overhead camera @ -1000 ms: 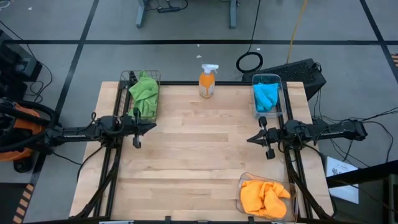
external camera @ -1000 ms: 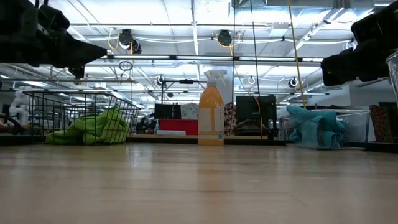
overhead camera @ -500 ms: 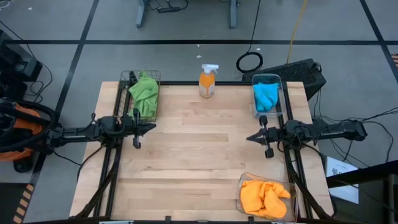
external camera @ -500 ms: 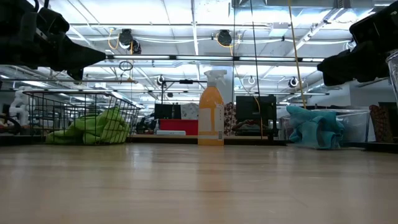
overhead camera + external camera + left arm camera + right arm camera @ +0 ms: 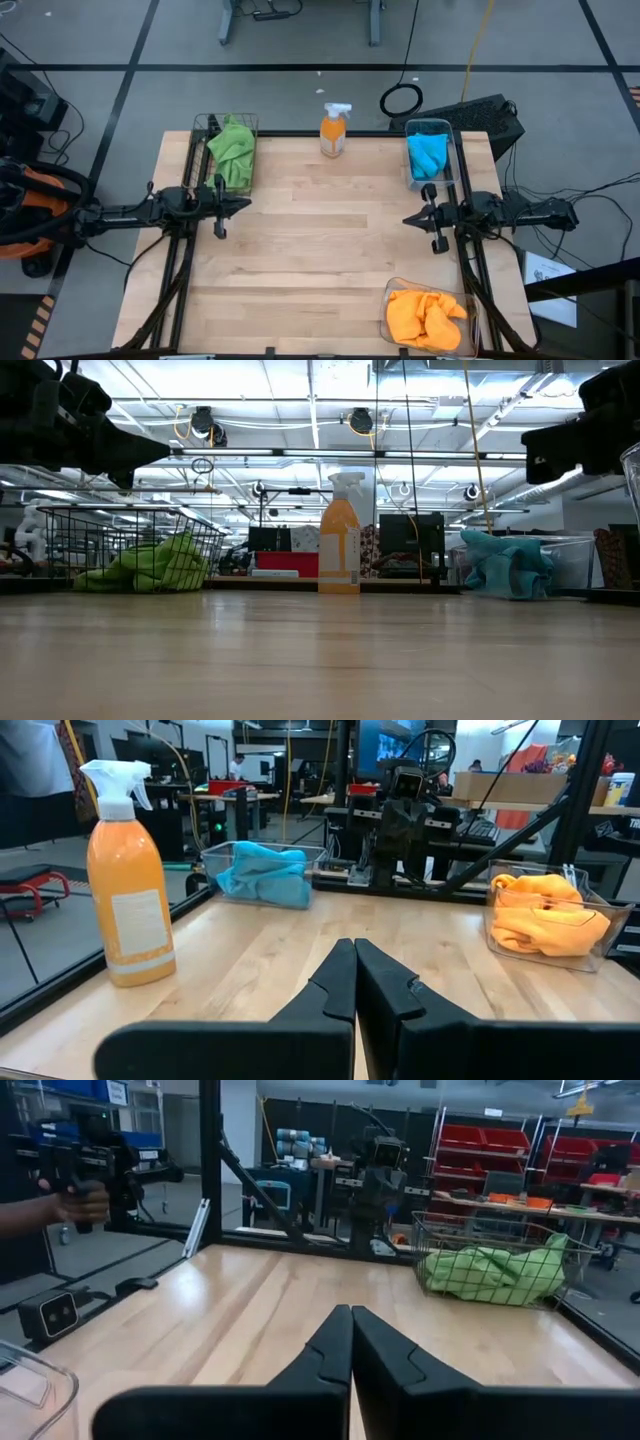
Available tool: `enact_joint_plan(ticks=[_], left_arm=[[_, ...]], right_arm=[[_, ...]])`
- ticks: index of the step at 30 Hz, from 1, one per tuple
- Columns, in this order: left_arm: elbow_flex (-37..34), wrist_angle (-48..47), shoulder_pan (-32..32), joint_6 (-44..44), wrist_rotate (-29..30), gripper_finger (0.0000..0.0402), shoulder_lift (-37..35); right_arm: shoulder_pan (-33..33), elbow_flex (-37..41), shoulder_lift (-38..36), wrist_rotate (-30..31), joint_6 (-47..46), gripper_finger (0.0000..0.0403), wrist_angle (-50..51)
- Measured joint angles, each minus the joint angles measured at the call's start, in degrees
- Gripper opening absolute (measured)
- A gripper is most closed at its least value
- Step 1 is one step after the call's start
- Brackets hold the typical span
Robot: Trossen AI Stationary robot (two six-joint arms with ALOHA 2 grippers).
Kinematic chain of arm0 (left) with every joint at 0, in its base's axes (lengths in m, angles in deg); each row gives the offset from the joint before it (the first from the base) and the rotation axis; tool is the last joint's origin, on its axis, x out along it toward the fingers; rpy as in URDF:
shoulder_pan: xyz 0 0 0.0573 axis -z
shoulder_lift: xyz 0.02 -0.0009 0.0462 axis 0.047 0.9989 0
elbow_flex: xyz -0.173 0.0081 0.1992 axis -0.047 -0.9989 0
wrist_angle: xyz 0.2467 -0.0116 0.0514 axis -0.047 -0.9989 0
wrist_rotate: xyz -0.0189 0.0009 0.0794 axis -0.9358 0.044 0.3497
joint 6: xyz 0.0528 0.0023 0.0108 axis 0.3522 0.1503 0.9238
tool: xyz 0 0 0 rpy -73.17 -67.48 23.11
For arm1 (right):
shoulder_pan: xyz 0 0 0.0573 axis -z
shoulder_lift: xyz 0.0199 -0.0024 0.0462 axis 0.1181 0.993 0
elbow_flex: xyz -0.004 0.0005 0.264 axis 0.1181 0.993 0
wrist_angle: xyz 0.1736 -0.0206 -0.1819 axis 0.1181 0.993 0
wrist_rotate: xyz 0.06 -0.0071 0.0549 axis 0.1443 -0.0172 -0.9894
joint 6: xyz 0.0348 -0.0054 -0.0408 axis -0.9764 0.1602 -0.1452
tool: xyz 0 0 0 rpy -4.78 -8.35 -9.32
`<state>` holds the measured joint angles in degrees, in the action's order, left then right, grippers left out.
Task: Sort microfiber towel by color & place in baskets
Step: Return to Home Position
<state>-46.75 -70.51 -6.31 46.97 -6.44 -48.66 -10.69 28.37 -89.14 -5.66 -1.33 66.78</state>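
Observation:
Green towels (image 5: 232, 148) fill the black wire mesh basket (image 5: 226, 124) at the far left. Blue towels (image 5: 428, 155) lie in a clear basket (image 5: 431, 127) at the far right. Orange towels (image 5: 426, 317) sit in a clear basket (image 5: 386, 310) at the near right edge. My left gripper (image 5: 248, 203) hovers shut over the table's left side, just on the near side of the wire mesh basket. My right gripper (image 5: 407, 220) hovers shut over the right side, nearer than the blue towels. In the left wrist view, the fingers (image 5: 353, 982) are shut; the right wrist view shows shut fingers (image 5: 350, 1342).
An orange spray bottle (image 5: 334, 129) with a white trigger stands at the middle of the far edge. The wooden tabletop (image 5: 320, 240) lies bare between the two arms. A person's hand (image 5: 75, 1198) holding a black device shows beyond the table in the right wrist view.
My right arm has drawn back a little toward the table's right edge, staying shut. The left arm and all towels have kept still.

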Motion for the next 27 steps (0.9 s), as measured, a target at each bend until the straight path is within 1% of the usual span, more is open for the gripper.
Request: enact_joint_plan(ticks=[7,12,15,21,27], left_arm=[[0.0,-0.1,0.0,-0.3,0.0,0.0002,0.0],[0.0,0.0,0.0,-0.4,0.0,0.0002,0.0],[0.0,0.3,0.0,-0.4,0.0,0.0003,0.0],[0.0,0.8,0.0,-0.4,0.1,0.0021,0.0],[0.0,1.0,0.0,-0.4,0.1,0.0023,0.0]], right_arm=[[0.0,0.0,0.1,0.3,1.0,0.0000,-0.4],[0.0,0.0,0.1,4.4,2.6,0.0000,-0.3],[0.0,0.0,0.1,4.4,3.5,0.0000,0.0],[0.0,0.0,0.3,4.4,2.3,0.0000,0.1],[0.0,0.0,0.4,4.5,1.4,0.0000,0.1]])
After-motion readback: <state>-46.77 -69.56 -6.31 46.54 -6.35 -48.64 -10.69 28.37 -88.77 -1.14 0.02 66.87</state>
